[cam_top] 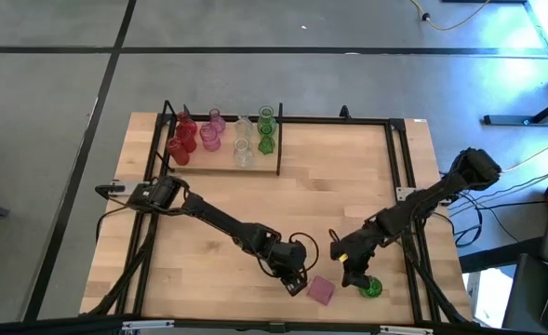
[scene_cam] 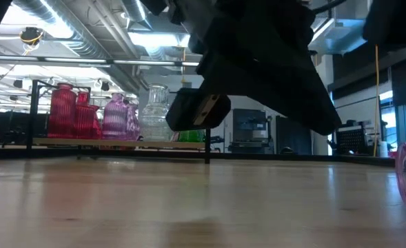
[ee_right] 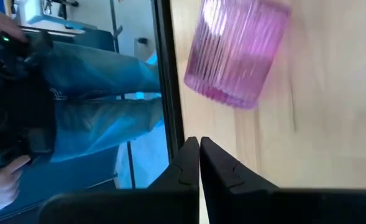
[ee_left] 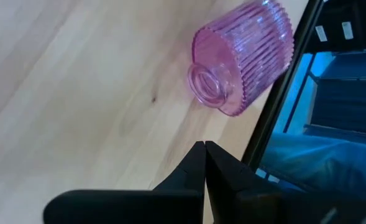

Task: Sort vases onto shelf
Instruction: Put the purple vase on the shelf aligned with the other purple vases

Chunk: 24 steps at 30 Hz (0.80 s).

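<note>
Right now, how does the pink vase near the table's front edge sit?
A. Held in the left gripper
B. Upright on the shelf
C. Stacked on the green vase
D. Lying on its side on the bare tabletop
D: the pink vase lies on its side on the tabletop, its mouth sideways, ahead of the shut, empty left gripper.

Vases (cam_top: 220, 137) on shelf (cam_top: 264, 168), far-left table corner.
</note>
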Available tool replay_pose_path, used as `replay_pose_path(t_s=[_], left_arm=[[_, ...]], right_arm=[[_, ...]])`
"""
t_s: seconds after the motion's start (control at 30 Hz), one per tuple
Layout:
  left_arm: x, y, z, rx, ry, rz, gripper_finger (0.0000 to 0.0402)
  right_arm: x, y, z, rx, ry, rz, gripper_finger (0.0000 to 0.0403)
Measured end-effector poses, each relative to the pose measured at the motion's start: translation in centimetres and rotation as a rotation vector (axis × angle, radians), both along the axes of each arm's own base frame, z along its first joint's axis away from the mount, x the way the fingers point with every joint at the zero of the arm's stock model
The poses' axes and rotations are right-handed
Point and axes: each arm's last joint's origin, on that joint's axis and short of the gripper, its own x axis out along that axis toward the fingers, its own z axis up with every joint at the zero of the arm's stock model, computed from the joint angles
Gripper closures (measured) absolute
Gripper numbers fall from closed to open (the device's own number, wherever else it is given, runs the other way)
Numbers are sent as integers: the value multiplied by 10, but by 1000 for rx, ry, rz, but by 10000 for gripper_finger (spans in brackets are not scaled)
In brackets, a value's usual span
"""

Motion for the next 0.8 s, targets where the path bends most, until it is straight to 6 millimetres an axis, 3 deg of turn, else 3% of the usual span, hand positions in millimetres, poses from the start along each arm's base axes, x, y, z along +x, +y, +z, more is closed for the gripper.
replay_pose_path(t_s=[0.47,0.63,0.8], left_arm=[[1,-2,-1,27,-36,57,401],[-12,-9,-29,-56,-61,122,401],[-27,-17,-48,-215,-217,230,401]], right_arm=[[13,15,-24,58,88,-90,403],[11,24,-30,69,135,-123,403],[11,25,-29,78,150,-162,403]])
